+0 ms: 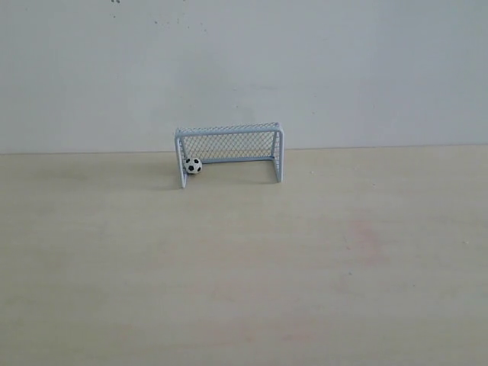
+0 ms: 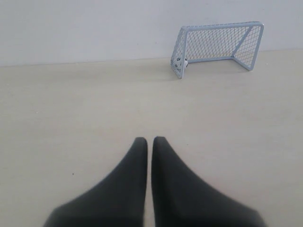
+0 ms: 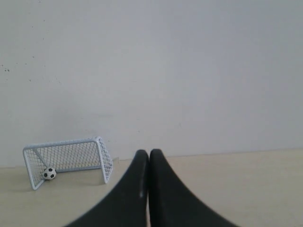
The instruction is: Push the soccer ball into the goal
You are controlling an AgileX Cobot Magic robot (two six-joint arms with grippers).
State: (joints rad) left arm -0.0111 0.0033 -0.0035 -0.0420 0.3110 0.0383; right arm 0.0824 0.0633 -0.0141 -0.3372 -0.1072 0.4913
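Pale bench (image 1: 244, 267), white wall (image 1: 244, 61): left fingers (image 2: 137, 163) and right fingers (image 3: 158, 177) both closed, empty, well short of goal (image 1: 229, 131). Soccer ball (image 1: 194, 165) sits inside goal mouth, beside left post. Push looks complete; next move need only avoid nudging goal.

A sparse lab-style test setup: a pale wood-grain bench (image 1: 244, 290) carries the miniature goal (image 1: 229, 143), and a blank white wall (image 1: 244, 69) rises just behind it.

The goal's (image 2: 222, 25) side net is veiling most of the ball (image 2: 179, 60); picture edges are cutting off the left gripper (image 2: 149, 141) and the right gripper (image 3: 149, 152).
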